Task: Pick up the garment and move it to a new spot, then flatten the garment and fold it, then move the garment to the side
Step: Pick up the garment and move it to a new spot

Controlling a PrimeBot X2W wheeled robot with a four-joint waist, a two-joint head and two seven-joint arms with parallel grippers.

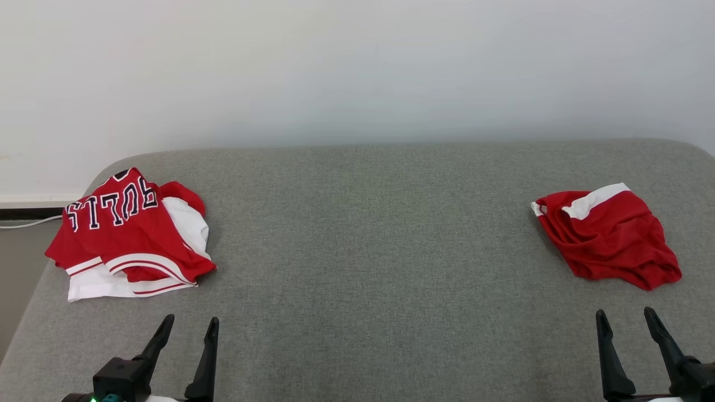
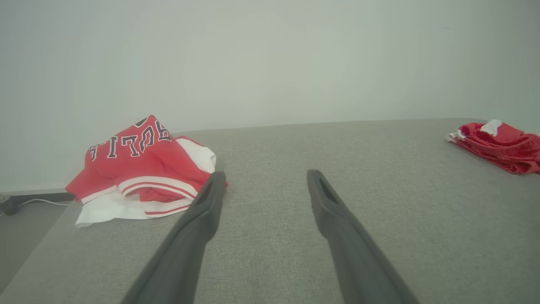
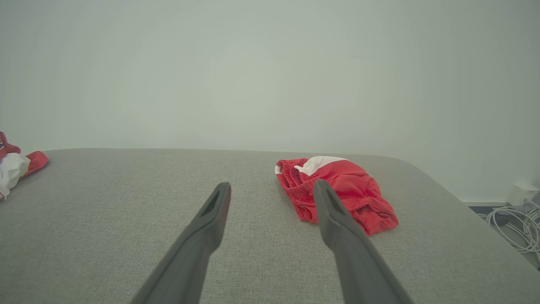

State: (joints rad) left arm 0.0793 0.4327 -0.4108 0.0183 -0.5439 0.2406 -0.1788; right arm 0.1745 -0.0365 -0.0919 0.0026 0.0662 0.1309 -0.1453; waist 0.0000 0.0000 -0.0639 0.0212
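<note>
I count two garments on the grey fabric-covered bed [image 1: 380, 251], and I cannot tell which one the task means. The crumpled red-and-white basketball jersey [image 1: 131, 234], printed with dark block letters, lies bunched near the bed's far left corner, its white striped hem toward me. The rumpled red shorts [image 1: 609, 237], with one white band, sit well apart from it, close to the right edge. Both lie loose on the fabric. My left gripper [image 1: 190, 320] hovers over the near left of the bed, just short of the jersey, its two dark fingers spread wide and empty. My right gripper [image 1: 624, 311] hovers near the shorts, its two fingers likewise apart and empty. Behind the bed stands one plain white wall [image 1: 357, 67], and a bundle of white cables [image 3: 510, 223] lies on the floor off the right side.
</note>
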